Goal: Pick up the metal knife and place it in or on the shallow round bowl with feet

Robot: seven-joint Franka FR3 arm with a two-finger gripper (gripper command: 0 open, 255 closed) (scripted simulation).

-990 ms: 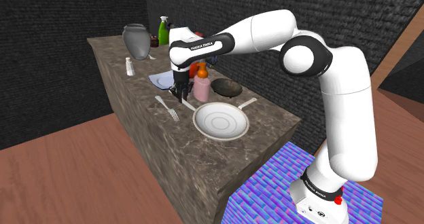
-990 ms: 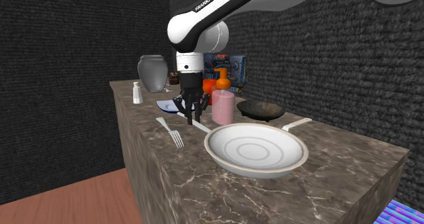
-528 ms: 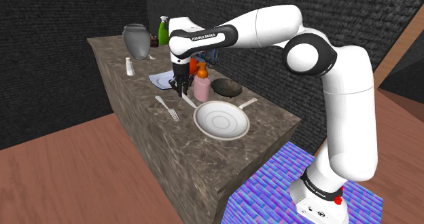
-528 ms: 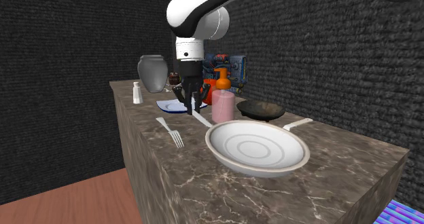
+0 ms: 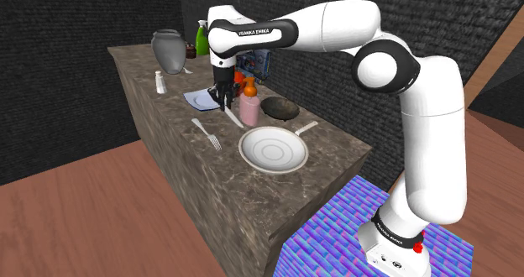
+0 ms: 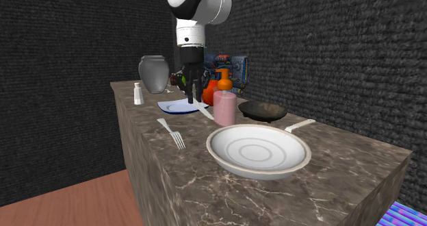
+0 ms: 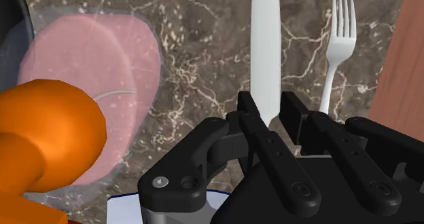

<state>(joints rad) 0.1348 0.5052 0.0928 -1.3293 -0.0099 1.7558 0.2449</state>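
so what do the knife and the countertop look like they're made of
The knife looks plain pale grey and matte, no shine, so metal is unconfirmed. The countertop looks like smooth dark brown stone, probably marble: pale branching veins.

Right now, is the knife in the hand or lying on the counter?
In the hand: the hand is shut on the knife, whose blade slants down over the counter.

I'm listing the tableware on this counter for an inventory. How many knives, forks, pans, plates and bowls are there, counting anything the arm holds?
Knife: 1
Fork: 1
Pan: 1
Plate: 1
Bowl: 1
Total: 5
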